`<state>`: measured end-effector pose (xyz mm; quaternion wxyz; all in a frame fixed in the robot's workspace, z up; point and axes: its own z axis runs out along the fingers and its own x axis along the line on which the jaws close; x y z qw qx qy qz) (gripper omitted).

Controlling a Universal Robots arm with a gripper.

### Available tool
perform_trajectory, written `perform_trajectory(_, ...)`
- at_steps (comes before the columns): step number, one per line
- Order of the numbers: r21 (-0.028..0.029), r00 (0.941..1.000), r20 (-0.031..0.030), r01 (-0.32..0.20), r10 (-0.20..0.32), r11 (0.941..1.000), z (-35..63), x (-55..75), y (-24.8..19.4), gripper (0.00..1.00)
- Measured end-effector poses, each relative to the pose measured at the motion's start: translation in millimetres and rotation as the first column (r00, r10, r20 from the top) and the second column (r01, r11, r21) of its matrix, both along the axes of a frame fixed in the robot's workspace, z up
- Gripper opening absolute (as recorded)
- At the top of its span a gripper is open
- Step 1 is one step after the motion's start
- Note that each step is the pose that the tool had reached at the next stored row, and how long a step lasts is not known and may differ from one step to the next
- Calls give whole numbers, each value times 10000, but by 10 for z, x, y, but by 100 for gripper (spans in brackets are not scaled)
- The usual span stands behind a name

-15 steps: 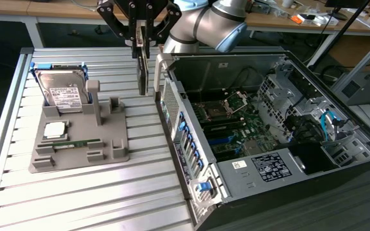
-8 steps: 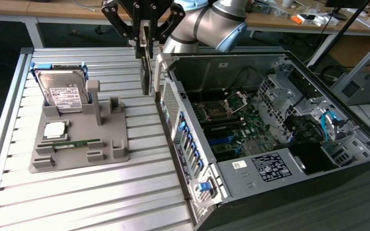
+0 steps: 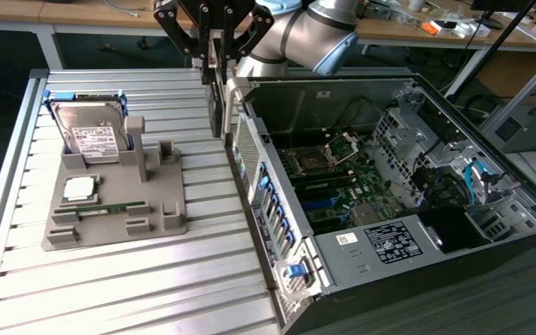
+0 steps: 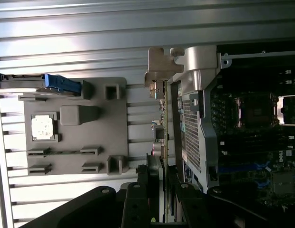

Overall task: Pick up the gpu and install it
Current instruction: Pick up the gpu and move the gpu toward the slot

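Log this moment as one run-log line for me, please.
gripper: shut on gpu | gpu: hanging upright between grey tray and open computer case | install: not yet done

A grey holder tray [image 3: 109,227] on a slatted metal table [image 3: 109,286] carries a hard drive [image 3: 89,132], a processor chip [image 3: 80,187] and a memory stick [image 3: 109,207], beside an open computer case [image 3: 249,150].

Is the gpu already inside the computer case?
No, the gpu hangs from the jaws over the table, just outside the case wall.
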<state>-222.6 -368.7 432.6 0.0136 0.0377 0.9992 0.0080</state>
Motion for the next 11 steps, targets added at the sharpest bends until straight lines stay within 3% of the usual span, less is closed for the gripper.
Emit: perform_trajectory(11, -11, 10000, 0, 0, 0, 10000, 0, 86, -3, 27)
